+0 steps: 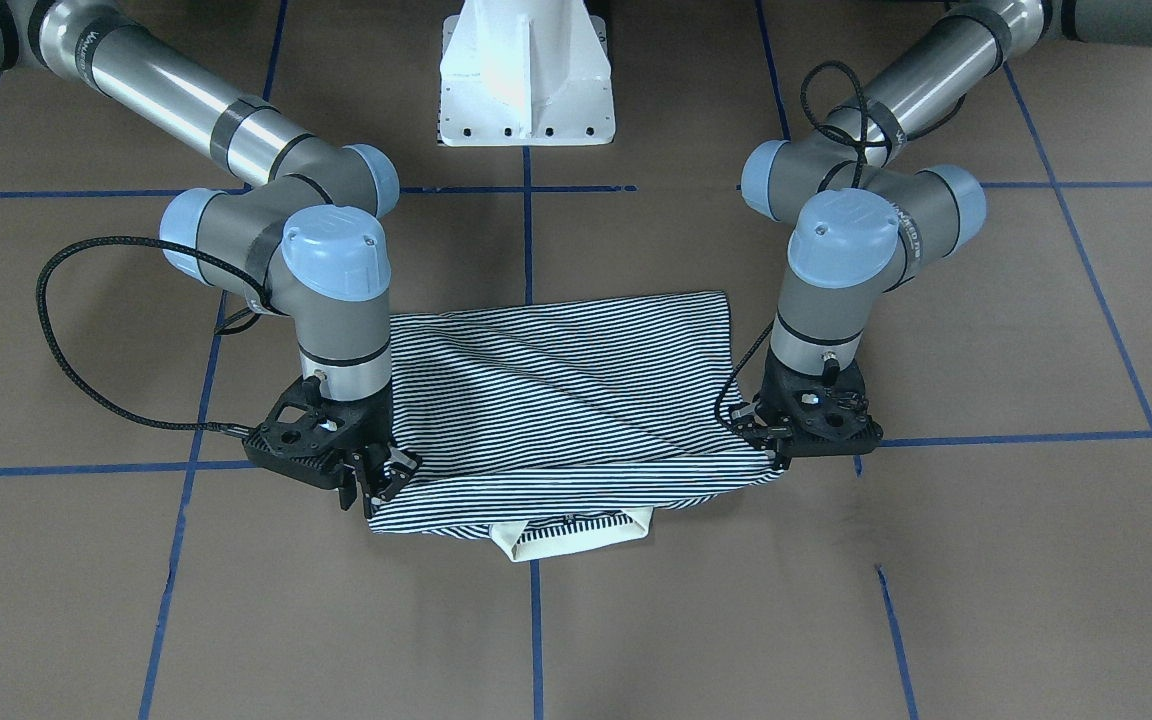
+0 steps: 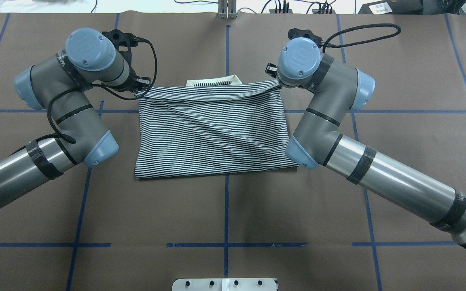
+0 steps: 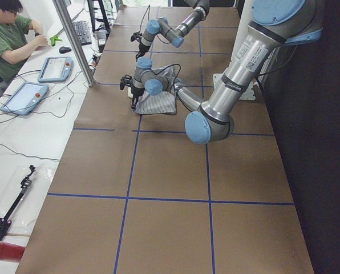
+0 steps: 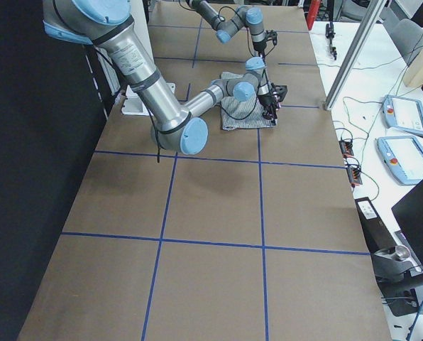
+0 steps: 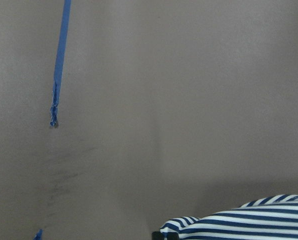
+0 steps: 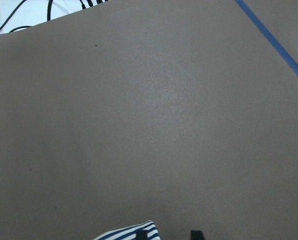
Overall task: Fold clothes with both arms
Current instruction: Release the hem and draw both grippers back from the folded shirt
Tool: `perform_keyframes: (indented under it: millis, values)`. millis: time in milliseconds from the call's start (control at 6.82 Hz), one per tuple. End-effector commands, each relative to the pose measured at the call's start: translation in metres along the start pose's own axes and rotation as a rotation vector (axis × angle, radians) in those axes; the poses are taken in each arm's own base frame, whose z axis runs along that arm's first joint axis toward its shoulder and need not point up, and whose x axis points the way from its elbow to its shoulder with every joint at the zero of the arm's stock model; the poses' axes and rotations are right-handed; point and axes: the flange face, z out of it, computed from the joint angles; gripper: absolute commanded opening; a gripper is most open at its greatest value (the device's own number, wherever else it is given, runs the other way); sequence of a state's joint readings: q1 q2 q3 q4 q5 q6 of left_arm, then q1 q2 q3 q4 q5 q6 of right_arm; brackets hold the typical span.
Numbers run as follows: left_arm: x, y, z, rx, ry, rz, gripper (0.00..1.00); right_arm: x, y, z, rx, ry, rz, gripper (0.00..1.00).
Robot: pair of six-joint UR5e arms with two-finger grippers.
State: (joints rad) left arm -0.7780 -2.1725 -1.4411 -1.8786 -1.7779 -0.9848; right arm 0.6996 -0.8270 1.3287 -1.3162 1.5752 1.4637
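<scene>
Striped navy-and-white cloth sits mid-table on my front-facing feed: the polo shirt [image 1: 556, 400] lies folded on the table [image 1: 936, 600], cream collar [image 1: 576, 532] poking out at its lower edge. I see the left end effector [image 1: 784, 458] clamped on one corner there, the right end effector [image 1: 374, 490] barely open at the other. Overhead, the collar edge is the shirt's far edge. Right wrist feed: bare table between the fingertips [image 6: 140, 234], stripes beside one.
</scene>
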Motion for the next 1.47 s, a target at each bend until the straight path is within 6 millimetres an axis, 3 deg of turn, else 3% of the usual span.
perform_keyframes:
  millis: [0,147,440,587,733,880,1027,1173,1320]
  values:
    - [-0.008,0.015,-0.012,0.031,0.070,0.095,1.00,0.000,-0.007,-0.005,0.005,-0.010,-0.123,1.00]
    - [-0.015,0.023,-0.034,0.050,0.094,0.173,1.00,0.012,-0.023,-0.008,0.002,-0.012,-0.221,1.00]
    - [-0.028,0.049,-0.054,0.023,0.154,0.179,1.00,0.078,-0.040,0.001,-0.024,-0.109,-0.340,1.00]
    - [-0.029,0.059,-0.064,0.010,0.179,0.148,1.00,0.099,-0.055,0.005,-0.045,-0.123,-0.371,1.00]
    - [-0.037,0.108,-0.061,-0.046,0.184,0.103,1.00,0.104,-0.065,0.001,-0.069,-0.133,-0.366,1.00]
    - [-0.037,0.147,-0.078,-0.078,0.214,0.014,0.88,0.104,-0.065,0.001,-0.072,-0.136,-0.366,1.00]
    - [-0.031,0.185,-0.071,-0.108,0.241,-0.100,0.64,0.104,-0.066,0.001,-0.071,-0.136,-0.365,1.00]
    - [-0.016,0.214,-0.058,-0.066,0.239,-0.196,0.50,0.104,-0.066,0.000,-0.069,-0.138,-0.365,1.00]
    - [-0.008,0.218,-0.057,-0.075,0.245,-0.226,0.41,0.105,-0.066,0.001,-0.070,-0.137,-0.364,1.00]
